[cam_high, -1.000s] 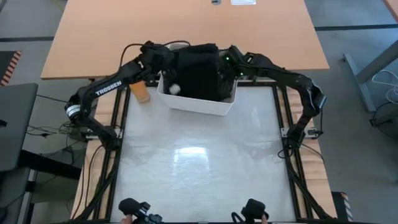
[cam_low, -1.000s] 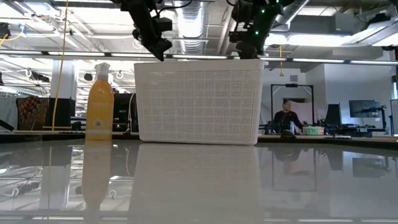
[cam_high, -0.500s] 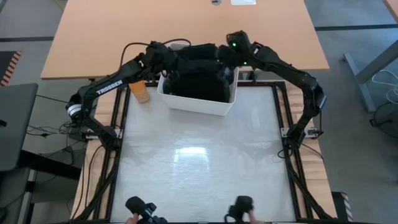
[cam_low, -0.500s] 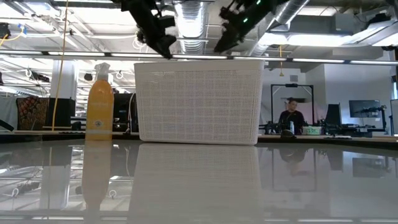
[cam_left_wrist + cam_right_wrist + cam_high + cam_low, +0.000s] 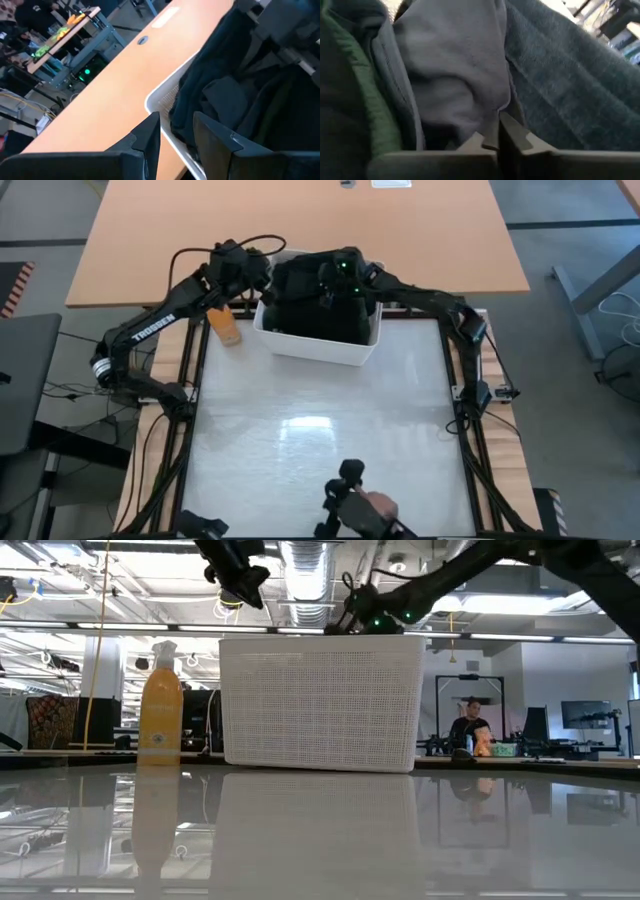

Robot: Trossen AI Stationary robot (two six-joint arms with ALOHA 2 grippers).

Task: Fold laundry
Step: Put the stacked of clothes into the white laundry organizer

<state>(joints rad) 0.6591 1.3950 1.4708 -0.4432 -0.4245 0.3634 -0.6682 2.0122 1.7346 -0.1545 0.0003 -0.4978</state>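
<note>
The laundry (image 5: 322, 302), a heap of dark charcoal, black and green garments, lies in a white bin (image 5: 300, 345) at the table's far edge. My right gripper (image 5: 326, 288) reaches from the right down into the heap and is shut on a charcoal garment (image 5: 455, 75). My left gripper (image 5: 260, 280) hangs open and empty above the bin's far left corner (image 5: 159, 100). In the low view, my left gripper (image 5: 243, 572) is well above the bin's rim and my right gripper (image 5: 350, 624) is at rim height. My right gripper pinches a fold of the charcoal garment (image 5: 496, 116) between its two fingers (image 5: 519, 136), coming slanting down from the table's right side. The garment lies slack on the heap in the bin, with green cloth (image 5: 367, 100) beside it.
An orange spray bottle (image 5: 228, 328) stands on the table just left of the bin. A wooden table (image 5: 300, 220) lies beyond the far edge. A person's hand with a control handle (image 5: 355, 505) shows at the near edge. The white tabletop (image 5: 320, 430) stretches in front of the bin.
My right gripper has swung from the bin's far right corner toward the table's left, over the heap and down into it. My left gripper has risen and drawn back a little toward the far left corner of the bin.
</note>
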